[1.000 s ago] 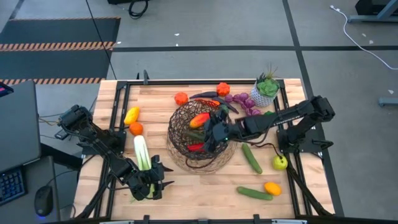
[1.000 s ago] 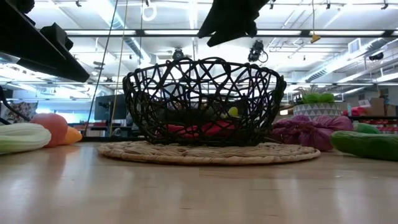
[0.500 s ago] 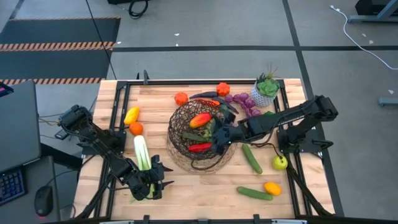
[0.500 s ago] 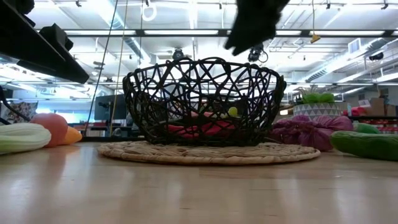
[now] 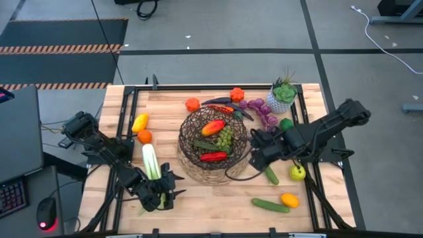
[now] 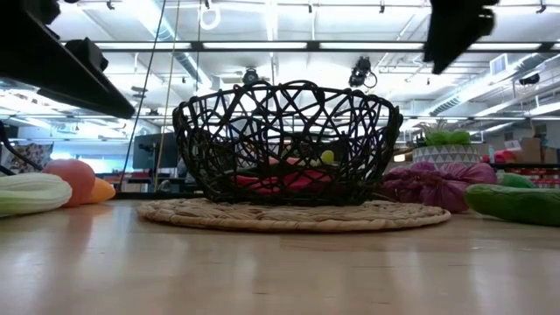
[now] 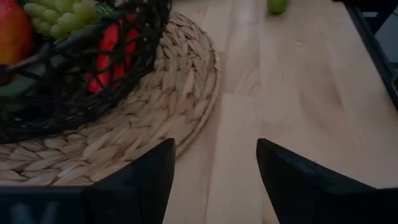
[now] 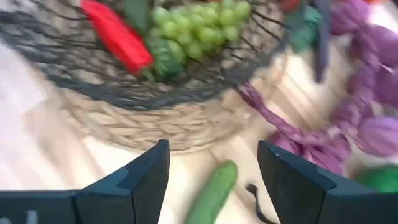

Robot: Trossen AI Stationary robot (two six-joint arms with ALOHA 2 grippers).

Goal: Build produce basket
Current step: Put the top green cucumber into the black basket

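**Right arm beside basket, nothing held**

Basket (image 5: 213, 147) sits at centre of the tabletop (image 5: 211, 198) in the high view, holding green grapes (image 5: 225, 138), a red pepper (image 5: 213, 157) and an orange pepper (image 5: 212, 127). Right gripper (image 5: 254, 149) is just right of the basket rim, above a cucumber (image 5: 268, 168); fingers apart, empty. Left gripper (image 5: 165, 192) waits lower left, fingers (image 7: 140, 180) apart, empty, beside the leek (image 5: 151, 160).

Blurred throughout in the right wrist view: dark openwork wire basket (image 8: 155, 87) and braided purple onions (image 8: 367, 93). Cut off at low view's edge: pale green leek (image 6: 31, 193).
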